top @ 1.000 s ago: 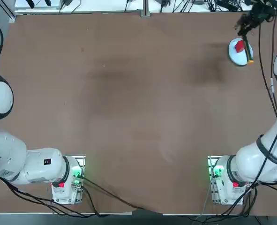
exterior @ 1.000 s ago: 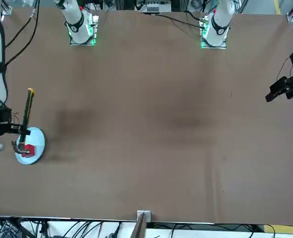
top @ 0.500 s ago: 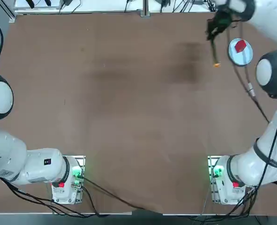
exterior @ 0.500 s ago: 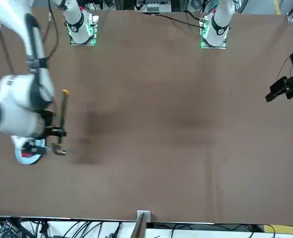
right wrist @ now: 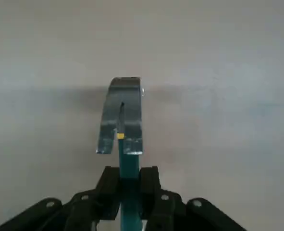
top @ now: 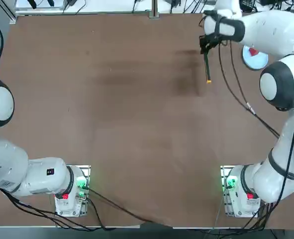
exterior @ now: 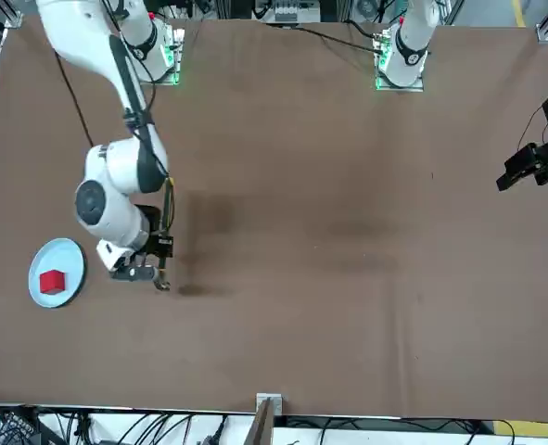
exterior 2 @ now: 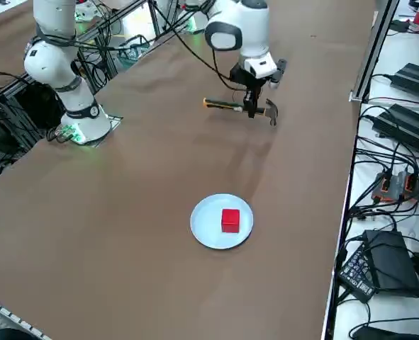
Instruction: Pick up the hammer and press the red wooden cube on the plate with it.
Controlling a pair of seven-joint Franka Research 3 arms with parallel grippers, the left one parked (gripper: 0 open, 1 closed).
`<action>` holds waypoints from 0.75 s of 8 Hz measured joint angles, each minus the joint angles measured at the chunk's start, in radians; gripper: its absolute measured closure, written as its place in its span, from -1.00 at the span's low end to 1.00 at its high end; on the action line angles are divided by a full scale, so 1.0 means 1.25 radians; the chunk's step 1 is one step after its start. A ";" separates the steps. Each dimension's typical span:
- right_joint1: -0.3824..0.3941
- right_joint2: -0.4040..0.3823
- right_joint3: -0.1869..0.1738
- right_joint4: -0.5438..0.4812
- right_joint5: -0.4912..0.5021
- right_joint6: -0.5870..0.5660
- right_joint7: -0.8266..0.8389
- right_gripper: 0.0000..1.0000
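Observation:
My right gripper (top: 205, 46) is shut on the hammer (top: 207, 64) near its head and holds it level a little above the table, orange tip pointing toward the robot. In the wrist view the fingers (right wrist: 109, 185) clamp the handle just behind the metal head (right wrist: 122, 115). The red wooden cube (exterior 2: 230, 219) sits on the pale-blue plate (exterior 2: 208, 230), well to the right of the gripper (exterior 2: 252, 108). In the front view the plate (exterior: 67, 260) and the cube (exterior: 52, 281) lie beside the gripper (exterior: 158, 248), apart from it.
The right arm's white links (top: 273, 25) reach over the far right of the table and cover part of the plate (top: 258, 61) from above. The table's far edge (top: 151, 14) runs close behind the gripper. Cables and equipment lie beyond the right edge (exterior 2: 351, 163).
The right arm has carried the hammer off the plate and away toward the table's middle. The cube, under the hammer a second ago, now lies uncovered on the plate.

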 joint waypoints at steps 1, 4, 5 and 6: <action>0.008 0.000 0.000 -0.041 0.000 0.062 0.000 0.59; 0.018 0.000 0.006 -0.101 0.000 0.150 0.000 0.59; 0.018 0.000 0.008 -0.105 0.000 0.151 0.000 0.59; 0.018 0.001 0.009 -0.107 0.000 0.151 0.000 0.59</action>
